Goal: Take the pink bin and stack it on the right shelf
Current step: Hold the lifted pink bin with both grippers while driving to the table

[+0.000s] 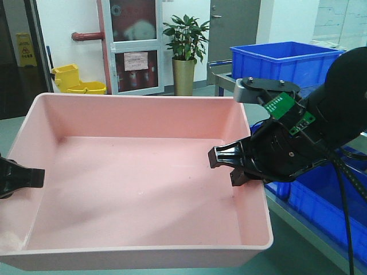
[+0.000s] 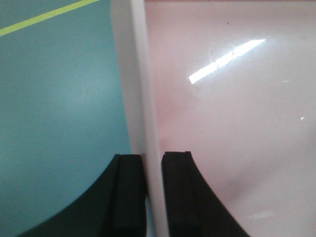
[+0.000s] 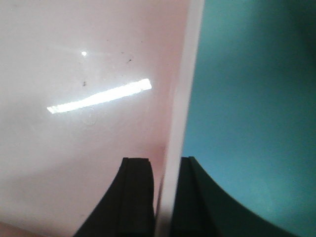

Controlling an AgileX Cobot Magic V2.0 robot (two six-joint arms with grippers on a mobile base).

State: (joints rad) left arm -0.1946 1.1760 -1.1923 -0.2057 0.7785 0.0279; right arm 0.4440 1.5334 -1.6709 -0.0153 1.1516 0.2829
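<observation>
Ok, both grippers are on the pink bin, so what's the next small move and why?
The left gripper and right gripper each straddle a side wall of the pink bin, one finger inside, one outside, so the grip looks set. I'd probably raise both together a little, keeping it level; whether it's already lifted is unclear.

Left claw (image 1: 23, 176) mostly cut off at frame edge; near-left corner of pink bin (image 1: 137, 189) cropped.

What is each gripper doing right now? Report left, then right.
Left gripper: closed on the pink bin, pinching its left wall.
Right gripper: closed on the pink bin's right wall.
</observation>
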